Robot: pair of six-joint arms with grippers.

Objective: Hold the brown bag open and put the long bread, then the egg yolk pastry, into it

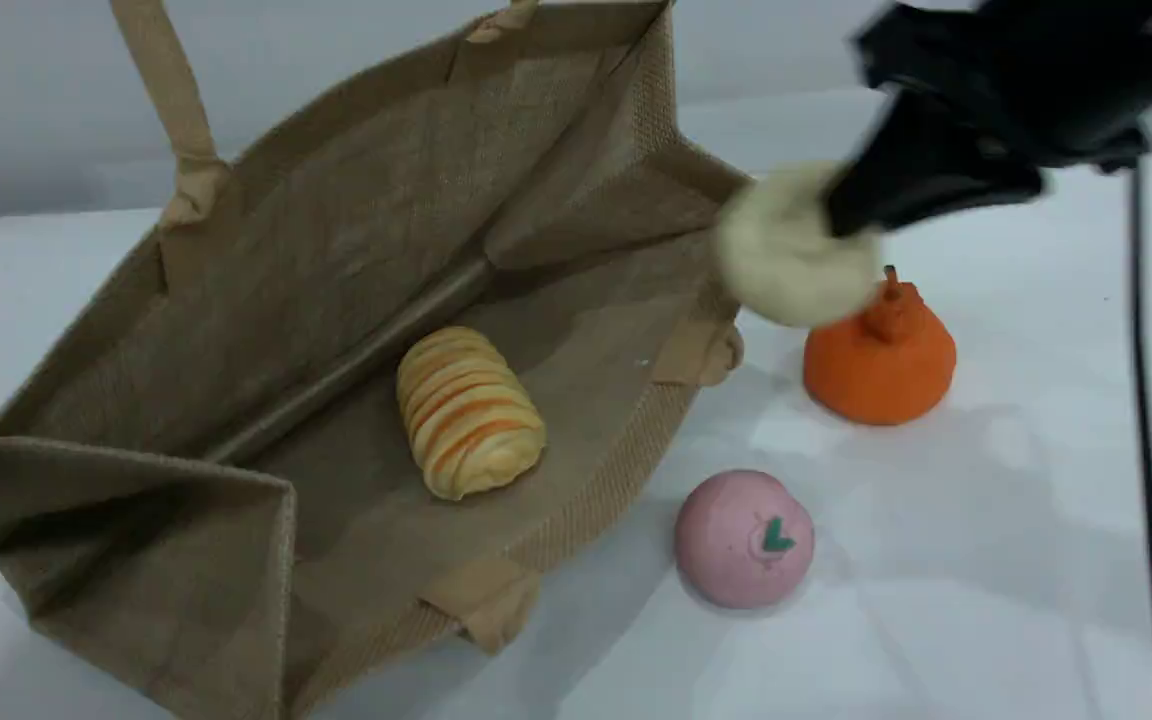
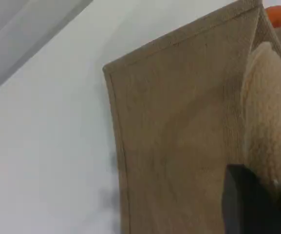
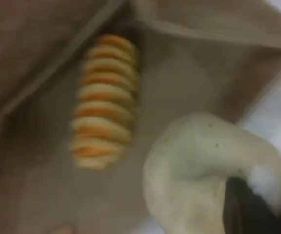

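Note:
The brown bag [image 1: 336, 230] lies on its side with its mouth wide open toward me, and its upper handle [image 1: 171, 90] runs up out of the scene view. The long bread [image 1: 469, 412] rests inside on the lower wall, also seen as a striped loaf [image 3: 103, 100] in the right wrist view. My right gripper [image 1: 841, 205] is shut on the egg yolk pastry [image 1: 786, 255], which hangs in the air just right of the bag's rim and above the table. In the left wrist view my left gripper [image 2: 250, 204] is shut on the bag's beige handle [image 2: 264, 112], beside the bag's outer wall [image 2: 179, 136].
An orange pear-shaped item [image 1: 881, 355] stands on the white table right of the bag, directly below the held pastry. A pink ball with a green mark [image 1: 744, 538] lies nearer the front. A thin black cable [image 1: 1146, 400] hangs down at the far right.

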